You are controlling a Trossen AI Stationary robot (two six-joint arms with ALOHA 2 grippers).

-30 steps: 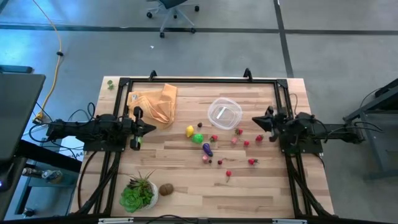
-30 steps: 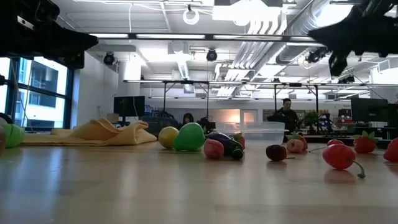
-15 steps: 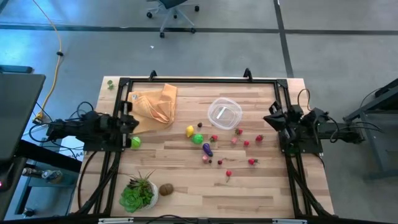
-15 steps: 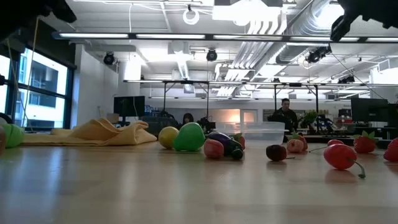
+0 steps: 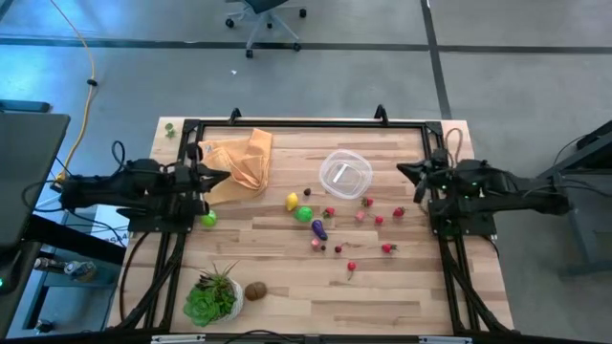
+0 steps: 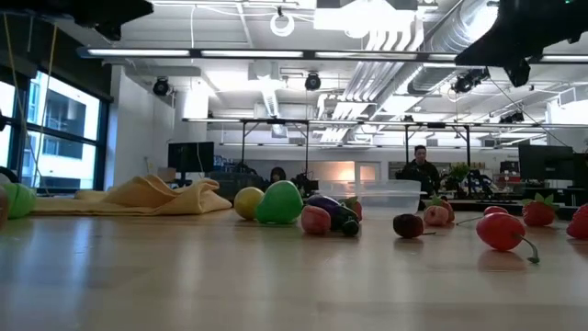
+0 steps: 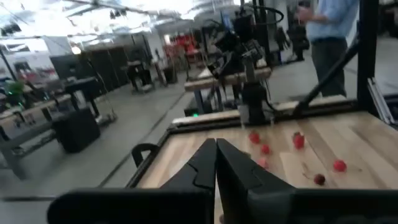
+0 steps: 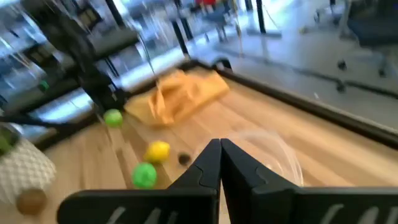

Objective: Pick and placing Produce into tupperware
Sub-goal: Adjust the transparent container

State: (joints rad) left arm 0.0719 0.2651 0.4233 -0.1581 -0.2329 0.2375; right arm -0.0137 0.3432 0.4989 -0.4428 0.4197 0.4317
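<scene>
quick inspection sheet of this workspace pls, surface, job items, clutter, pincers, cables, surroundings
surface: light wooden slatted table, black frame.
job's things: clear plastic tub empty; small toy fruits scattered on the wood beside it; a green one near the left edge.
clutter: tan-orange cloth; leafy plant in white pot.
grippers: left pincer shut, over the cloth; right pincer shut, beside the tub.
cables: yellow cable on the floor.
surroundings: office chair; person far behind.

Overhead, tabletop-level, two wrist views
</scene>
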